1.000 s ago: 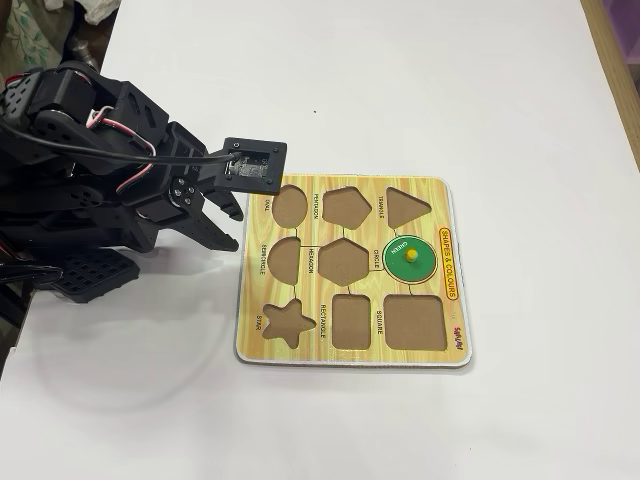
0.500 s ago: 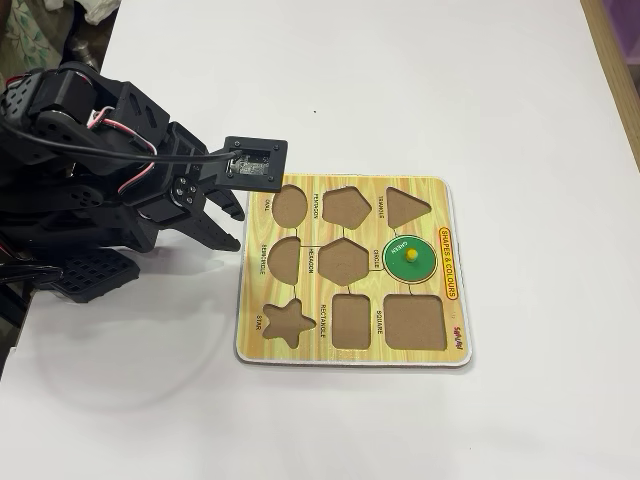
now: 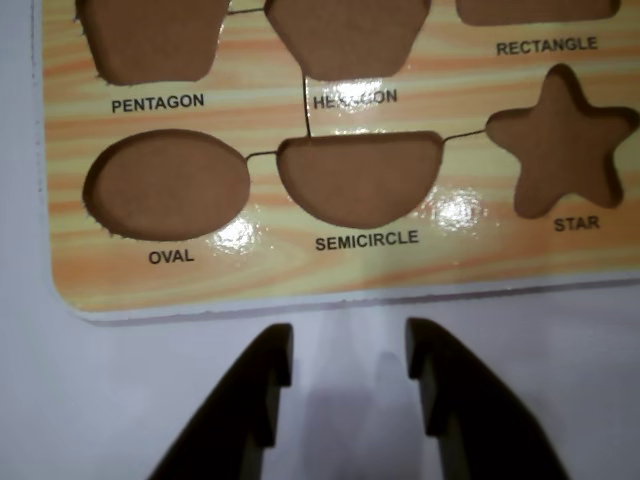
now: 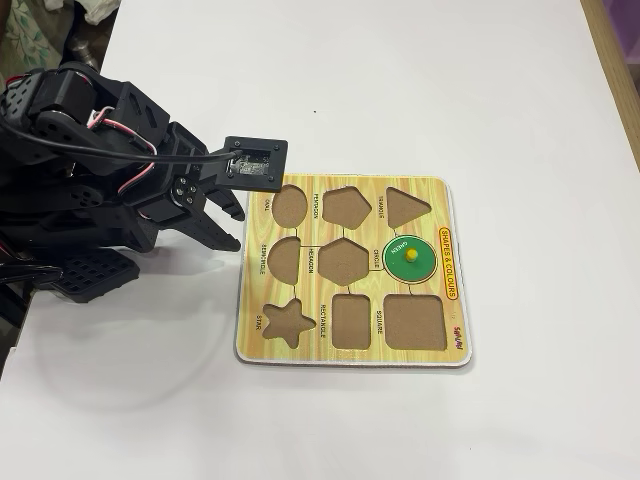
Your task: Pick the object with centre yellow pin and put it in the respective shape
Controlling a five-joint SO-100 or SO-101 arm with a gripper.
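In the fixed view the green disc with its yellow centre pin (image 4: 410,260) lies flat inside the round cut-out labelled CIRCLE of the yellow wood-grain shape board (image 4: 440,190). My gripper (image 4: 236,229) hangs left of the board's left edge, open, with nothing between its dark fingers (image 4: 226,205). In the wrist view the gripper (image 3: 349,345) is open over white table just short of the board edge (image 3: 300,285), facing the semicircle cut-out (image 3: 358,180). The disc and the circle cut-out lie outside the wrist view.
Brown-floored cut-outs hold no pieces: oval (image 3: 167,186), star (image 3: 562,140), pentagon (image 3: 150,35), hexagon (image 3: 345,35), plus triangle (image 4: 407,206), rectangle (image 4: 352,321) and square (image 4: 414,322). The arm's black body (image 4: 80,180) fills the left edge. White table (image 4: 400,90) surrounds the board.
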